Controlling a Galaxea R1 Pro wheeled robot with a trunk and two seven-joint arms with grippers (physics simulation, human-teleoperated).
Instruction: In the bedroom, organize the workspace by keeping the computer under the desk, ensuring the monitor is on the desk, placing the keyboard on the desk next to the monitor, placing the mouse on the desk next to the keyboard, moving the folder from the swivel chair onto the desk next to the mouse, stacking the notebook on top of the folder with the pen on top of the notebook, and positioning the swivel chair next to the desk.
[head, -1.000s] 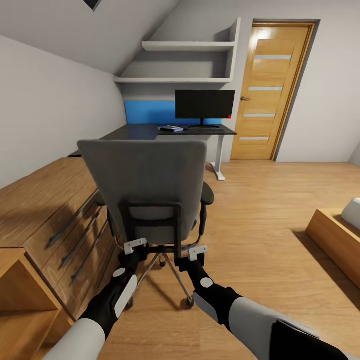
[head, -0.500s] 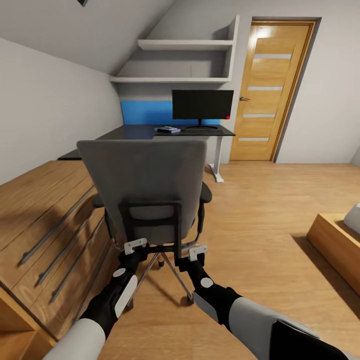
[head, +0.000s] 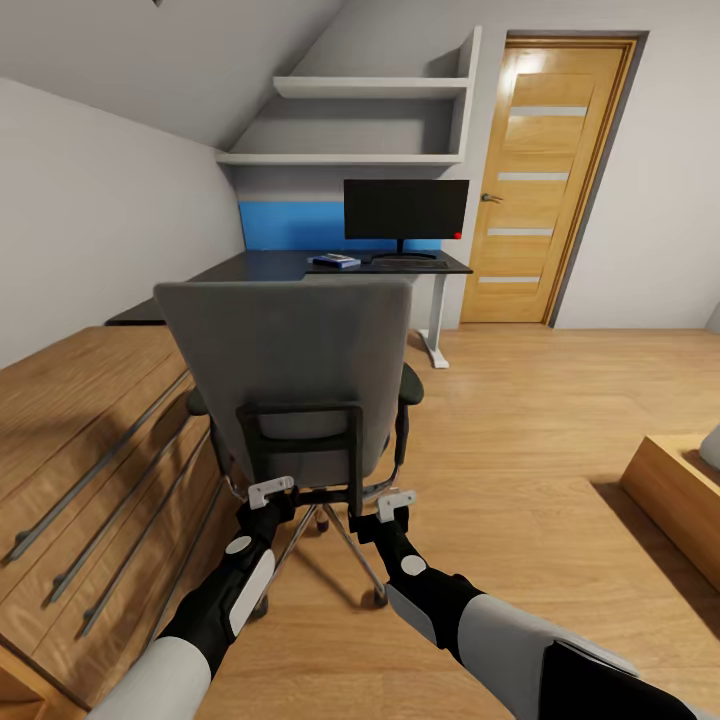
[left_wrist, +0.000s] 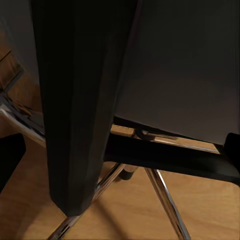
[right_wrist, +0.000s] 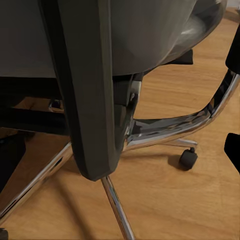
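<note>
The grey swivel chair (head: 290, 360) stands with its back toward me, between me and the black desk (head: 260, 266). My left gripper (head: 270, 492) and right gripper (head: 397, 502) sit low behind the chair's back at its black frame. Both are open, each with a black frame bar (left_wrist: 80, 110) between its fingers. The chair's chrome legs (right_wrist: 165, 127) show below. On the desk stand the black monitor (head: 405, 208), the dark keyboard (head: 408, 263) before it, and the blue folder (head: 335, 262) with something pale on top. The computer is hidden.
A light wooden drawer cabinet (head: 90, 440) runs close along my left. A wooden door (head: 535, 180) is behind the desk's right end, with wall shelves (head: 350, 158) above the desk. A low wooden bed frame (head: 675, 490) lies at the right, with open wooden floor (head: 520, 420) between.
The camera has moved forward, the chair keeping its place in front of my arms. The cabinet has slid back along the left. Both grippers stay as they were.
</note>
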